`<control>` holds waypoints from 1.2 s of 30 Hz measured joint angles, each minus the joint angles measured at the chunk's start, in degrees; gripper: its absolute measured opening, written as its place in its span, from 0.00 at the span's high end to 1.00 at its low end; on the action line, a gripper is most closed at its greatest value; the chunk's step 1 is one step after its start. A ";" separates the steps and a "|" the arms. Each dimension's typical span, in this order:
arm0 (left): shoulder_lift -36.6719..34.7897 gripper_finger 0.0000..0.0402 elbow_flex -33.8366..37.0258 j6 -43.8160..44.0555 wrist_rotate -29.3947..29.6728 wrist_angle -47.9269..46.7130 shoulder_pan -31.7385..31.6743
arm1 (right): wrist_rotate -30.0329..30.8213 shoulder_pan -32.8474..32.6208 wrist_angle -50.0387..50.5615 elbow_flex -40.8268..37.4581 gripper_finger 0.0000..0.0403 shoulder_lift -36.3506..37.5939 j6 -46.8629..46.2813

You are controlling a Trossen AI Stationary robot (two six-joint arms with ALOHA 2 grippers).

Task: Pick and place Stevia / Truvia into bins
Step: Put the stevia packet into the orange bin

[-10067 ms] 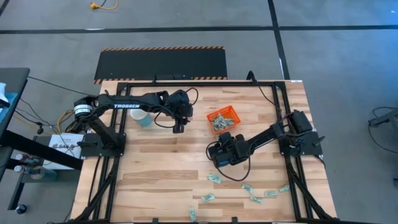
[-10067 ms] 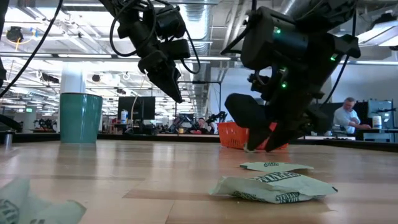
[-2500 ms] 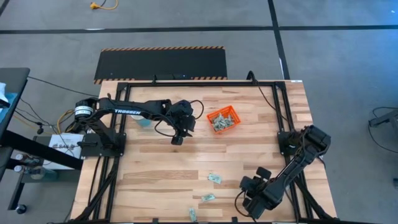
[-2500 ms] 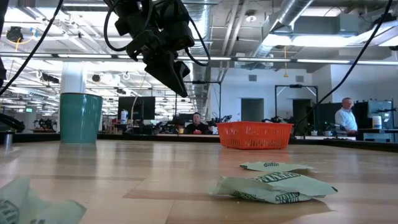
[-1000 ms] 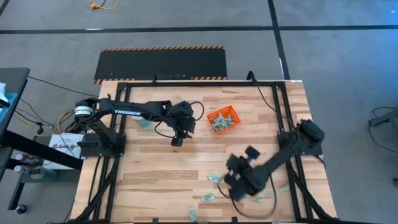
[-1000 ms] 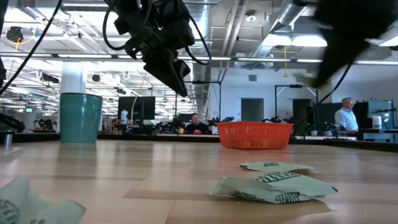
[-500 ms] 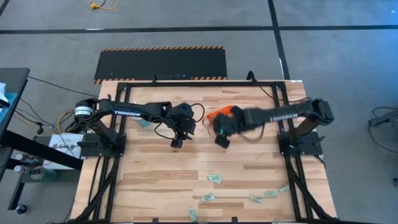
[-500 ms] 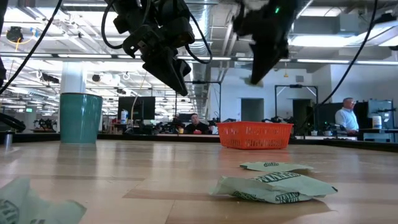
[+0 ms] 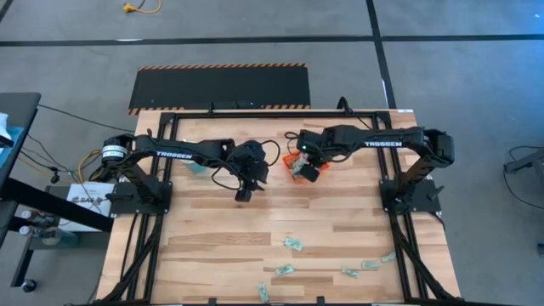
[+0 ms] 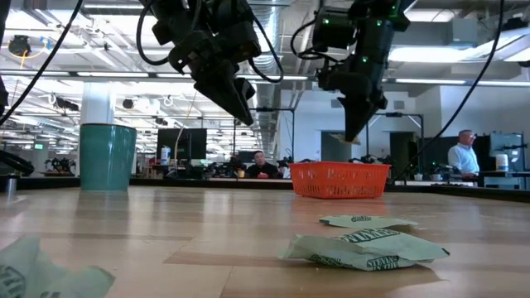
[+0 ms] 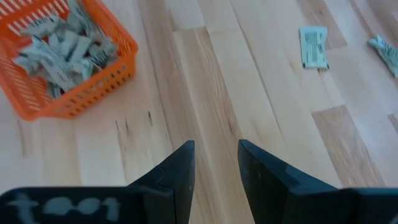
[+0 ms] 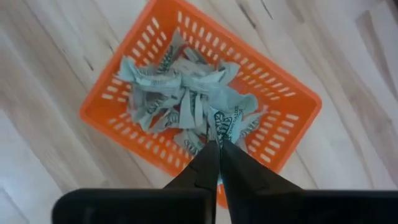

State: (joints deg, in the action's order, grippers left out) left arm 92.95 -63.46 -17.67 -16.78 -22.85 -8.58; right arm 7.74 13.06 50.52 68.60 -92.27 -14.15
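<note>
The orange bin (image 9: pixel 316 155) stands far of the table's middle, with a heap of Stevia packets (image 12: pixel 180 99) inside it. My right gripper (image 10: pixel 352 136) hangs above the bin (image 12: pixel 112 93), shut on one pale green packet (image 12: pixel 225 123). My left gripper (image 9: pixel 242 194) hovers open over bare wood to the left of the bin (image 11: pixel 74 102), with nothing between its fingers. Several loose packets (image 9: pixel 293 244) lie flat toward the table's near edge. My right gripper pinches one end of the packet (image 12: pixel 219 134) between its two fingertips. The fingers come from above, pointing steeply down. The packet hangs just below them (image 10: pixel 354 138), clear above the bin's rim and the heap.
A teal cup (image 10: pixel 108 156) stands at the far left, partly under my left arm in the high view. Crumpled packets (image 10: pixel 364 248) lie close to the low camera. More packets (image 9: pixel 370 264) are scattered at the near right. Bare wood lies between the bin and those packets.
My right gripper has swept from the near right part of the table toward the far edge and now stands over the bin. It has tipped more steeply downward and carries a packet at its tips.
</note>
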 joint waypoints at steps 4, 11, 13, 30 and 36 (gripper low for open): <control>0.00 0.73 0.00 0.32 -0.07 1.88 0.13 | -0.26 0.70 -1.49 -0.01 0.88 -0.96 1.19; 0.00 0.73 0.00 0.34 -1.02 3.13 1.25 | -0.20 1.68 -2.41 0.08 0.76 -1.60 3.34; 0.00 0.73 0.00 0.32 -1.03 3.40 1.95 | -0.16 1.48 -2.10 0.03 0.74 -1.25 3.72; 1.51 0.73 -0.02 -1.67 -0.73 11.97 16.45 | 0.36 -5.33 -21.67 -30.63 0.80 30.59 -9.94; 9.69 0.73 0.00 -3.82 0.18 23.92 22.18 | 8.17 -12.90 -24.56 -39.36 0.80 36.58 -17.71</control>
State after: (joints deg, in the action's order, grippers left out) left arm 102.63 -63.46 -21.50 -16.59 1.07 13.60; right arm 15.92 0.16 25.97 29.24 -55.69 -31.86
